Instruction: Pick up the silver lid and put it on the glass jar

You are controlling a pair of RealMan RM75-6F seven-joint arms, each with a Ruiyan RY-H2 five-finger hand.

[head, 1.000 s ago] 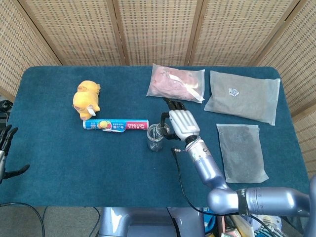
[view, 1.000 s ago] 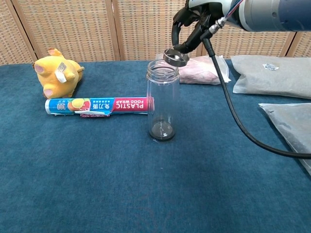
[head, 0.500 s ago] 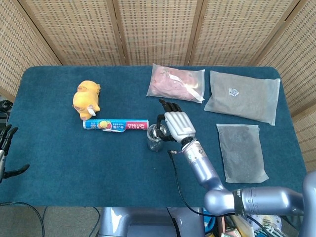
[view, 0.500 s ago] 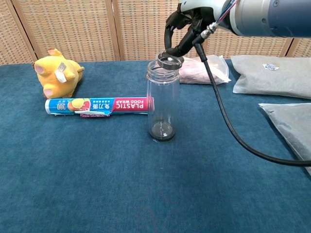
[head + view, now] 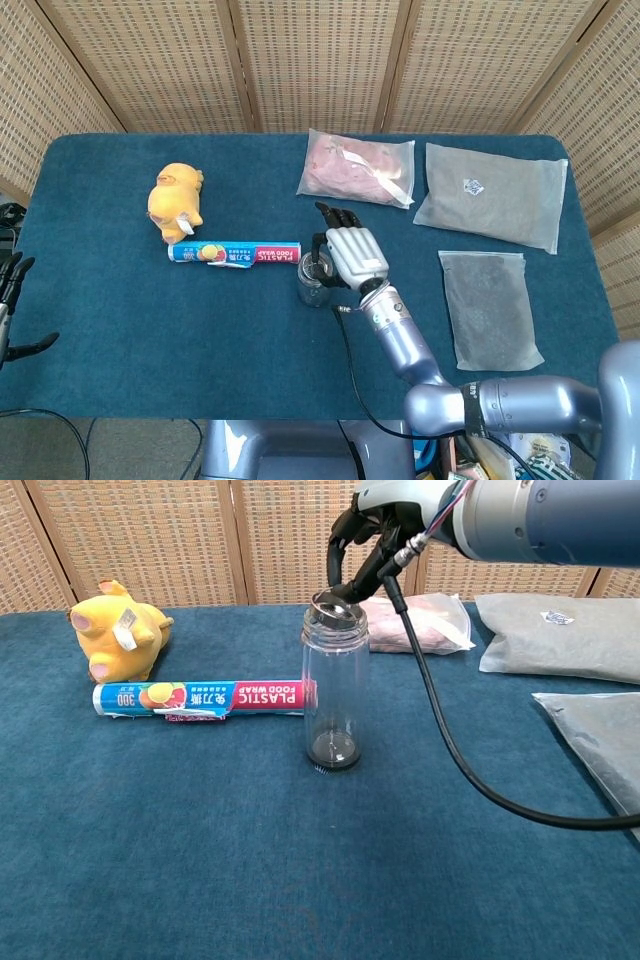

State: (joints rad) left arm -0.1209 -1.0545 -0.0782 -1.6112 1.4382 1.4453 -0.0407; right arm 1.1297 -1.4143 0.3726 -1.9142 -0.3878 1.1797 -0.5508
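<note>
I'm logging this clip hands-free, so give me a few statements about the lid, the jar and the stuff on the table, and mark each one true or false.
1. The right hand holds the silver lid at the mouth of the glass jar. True.
2. The glass jar lies on its side. False: it stands upright.
3. The plastic wrap roll lies to the left of the jar in the chest view. True.
4. The yellow plush toy sits on the pink packet. False: it lies on the table, near the roll.
</note>
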